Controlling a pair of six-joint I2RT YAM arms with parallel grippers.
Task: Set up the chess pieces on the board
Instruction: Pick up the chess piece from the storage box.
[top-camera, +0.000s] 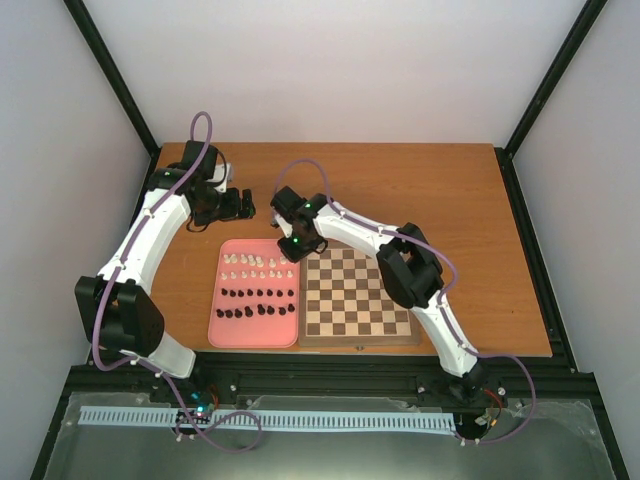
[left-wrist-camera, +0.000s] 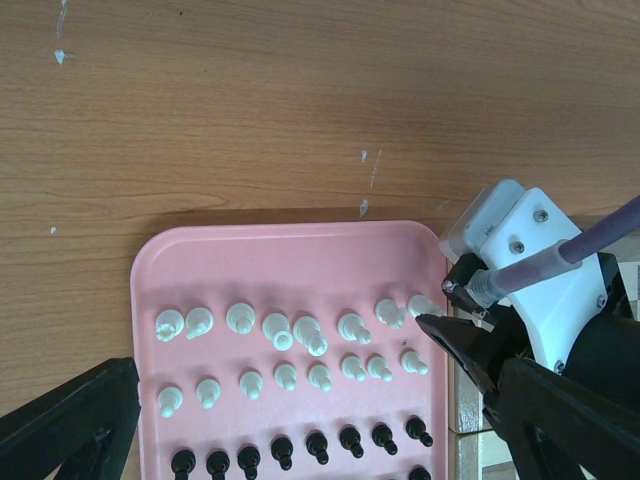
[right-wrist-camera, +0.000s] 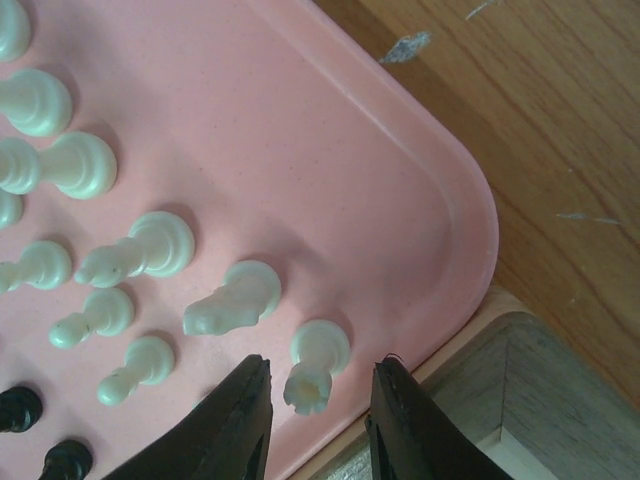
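Wooden counter (top-camera: 450, 200), pink tray (top-camera: 225, 330) left of board (top-camera: 350, 295). Right claw (right-wrist-camera: 322, 372) part-open astride a white piece (right-wrist-camera: 318, 350) at tray's far-right corner; left claw (top-camera: 243, 204) wide open, empty.

Pink tray (top-camera: 255, 333); white pieces (left-wrist-camera: 310, 333), black pieces (left-wrist-camera: 317, 445); board (top-camera: 350, 295) checked brown and cream, brown-bordered; surface (top-camera: 440, 190) orange-brown wood grain.

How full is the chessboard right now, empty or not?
Empty where visible: the board shows only bare squares; the chess pieces sit on the pink tray. The right arm hides parts.
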